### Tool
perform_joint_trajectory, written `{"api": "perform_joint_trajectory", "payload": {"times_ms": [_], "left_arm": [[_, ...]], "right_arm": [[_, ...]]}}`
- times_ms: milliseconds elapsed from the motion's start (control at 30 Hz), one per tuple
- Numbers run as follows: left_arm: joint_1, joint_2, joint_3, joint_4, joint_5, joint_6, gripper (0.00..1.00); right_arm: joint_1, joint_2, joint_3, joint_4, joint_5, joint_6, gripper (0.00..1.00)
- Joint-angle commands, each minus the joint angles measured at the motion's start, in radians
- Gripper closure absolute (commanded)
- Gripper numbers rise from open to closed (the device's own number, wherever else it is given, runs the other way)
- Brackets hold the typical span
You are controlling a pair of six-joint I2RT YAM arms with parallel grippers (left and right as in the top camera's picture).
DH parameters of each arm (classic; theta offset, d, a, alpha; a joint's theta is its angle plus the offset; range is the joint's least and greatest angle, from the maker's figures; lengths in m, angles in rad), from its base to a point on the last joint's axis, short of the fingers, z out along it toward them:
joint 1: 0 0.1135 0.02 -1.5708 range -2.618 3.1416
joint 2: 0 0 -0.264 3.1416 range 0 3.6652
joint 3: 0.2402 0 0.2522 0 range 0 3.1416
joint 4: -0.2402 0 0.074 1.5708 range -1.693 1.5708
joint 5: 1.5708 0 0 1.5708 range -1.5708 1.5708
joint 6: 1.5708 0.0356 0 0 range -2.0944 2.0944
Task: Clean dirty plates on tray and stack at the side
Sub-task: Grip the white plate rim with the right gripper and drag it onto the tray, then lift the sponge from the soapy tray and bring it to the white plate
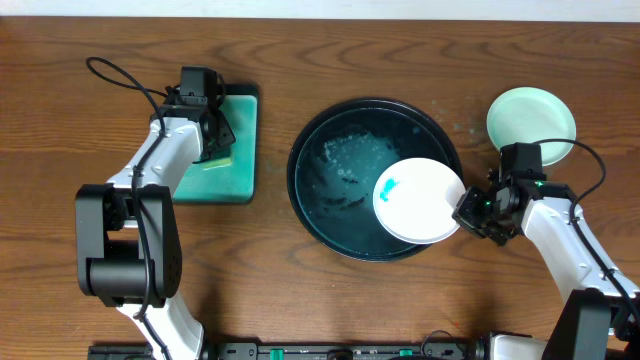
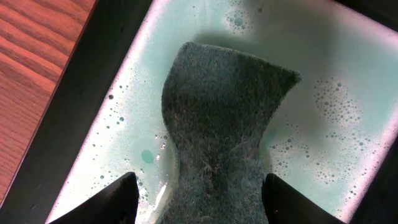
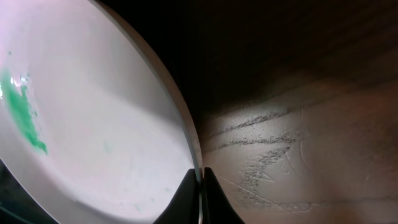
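Right of centre, the right gripper (image 1: 466,210) pinches only the rim of a smeared plate (image 1: 415,200) over the edge of the tray (image 1: 330,200); so thin a hold could let it slip. Upper left, the left gripper (image 1: 215,130) straddles the sponge (image 2: 224,124), jaws apart

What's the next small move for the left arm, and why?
Probably close the left gripper on the dark green scouring sponge: its fingers sit open either side of it in the sudsy rectangular black tray. The right gripper pinches the rim of the small round white plate, teal smear unwiped, over the large round black tray.
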Motion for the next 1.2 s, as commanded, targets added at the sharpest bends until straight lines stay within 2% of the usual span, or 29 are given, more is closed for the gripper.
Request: {"api": "perform_joint_trajectory", "payload": {"times_ms": [0,200,400,500,633,833,1000,1100,1167], "left_arm": [[0.001,-0.005,-0.003,-0.003,-0.005,-0.001,0.35],[0.001,-0.005,-0.003,-0.003,-0.005,-0.002,0.35],[0.001,-0.005,-0.003,-0.003,-0.005,-0.001,0.22],[0.001,-0.005,-0.003,-0.003,-0.005,-0.001,0.21],[0.001,-0.005,-0.003,0.006,-0.005,-0.001,0.2],[0.002,-0.005,-0.003,0.04,-0.006,0.0,0.2],[0.007,0.004,-0.003,0.055,-0.006,0.003,0.21],[0.014,0.035,-0.003,0.078,-0.006,0.003,0.28],[0.023,0.062,-0.003,0.093,-0.006,0.002,0.28]], "right_arm": [[0.006,0.003,0.002,-0.002,0.003,0.007,0.99],[0.014,0.003,0.071,0.035,-0.07,-0.027,0.99],[0.084,0.014,0.087,0.283,-0.105,-0.029,0.99],[0.135,0.058,0.087,0.385,-0.105,-0.028,0.99],[0.18,0.155,0.087,0.448,-0.106,0.002,0.99],[0.211,0.343,0.087,0.546,-0.137,-0.027,0.98],[0.216,0.376,0.087,0.551,-0.138,-0.045,0.99],[0.216,0.375,0.087,0.55,-0.138,-0.077,0.98],[0.216,0.376,0.087,0.544,-0.138,-0.081,0.99]]}}
